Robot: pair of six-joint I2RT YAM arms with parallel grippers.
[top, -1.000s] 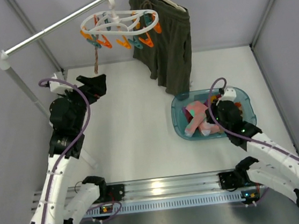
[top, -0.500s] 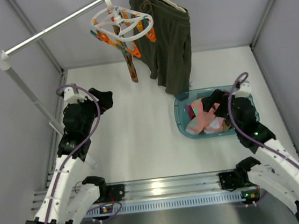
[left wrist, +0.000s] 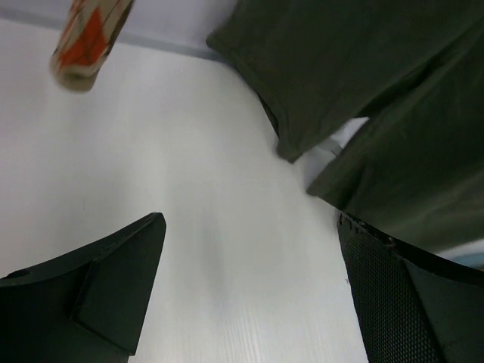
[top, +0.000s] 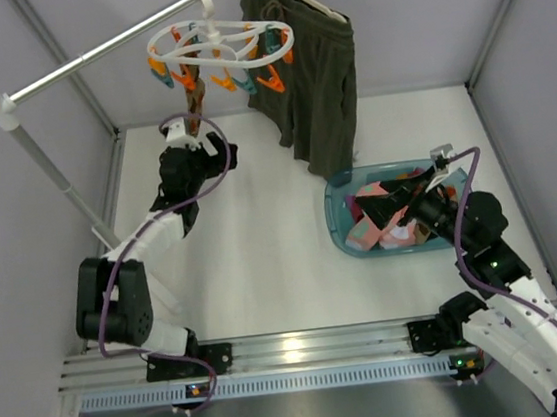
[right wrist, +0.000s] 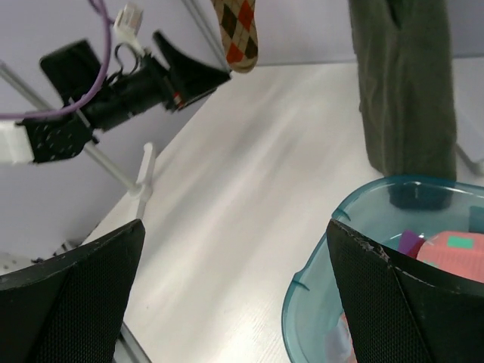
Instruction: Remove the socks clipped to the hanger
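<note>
The white ring hanger [top: 221, 46] with orange and teal pegs hangs from the rail. One brown-orange diamond sock [top: 195, 95] stays clipped to it; its toe shows in the left wrist view [left wrist: 85, 35] and the right wrist view [right wrist: 237, 32]. My left gripper [top: 218, 156] [left wrist: 251, 219] is open just below and right of that sock, nothing between its fingers. My right gripper [top: 390, 199] [right wrist: 236, 224] is open above the left rim of the teal basket [top: 335, 224] [right wrist: 311, 281]. Pink socks [top: 366, 235] [right wrist: 454, 250] lie in the basket.
Olive-green shorts [top: 314, 74] [left wrist: 363, 83] [right wrist: 404, 83] hang on a slim hanger right of the ring hanger, reaching down to the basket. The metal rail [top: 90, 54] runs to a post [top: 54, 179] at the left. Grey walls enclose the white table [top: 263, 250].
My right gripper has opened and pulled back from inside the basket. The left arm has moved down under the hanging sock. The hanger swung right, then back.
</note>
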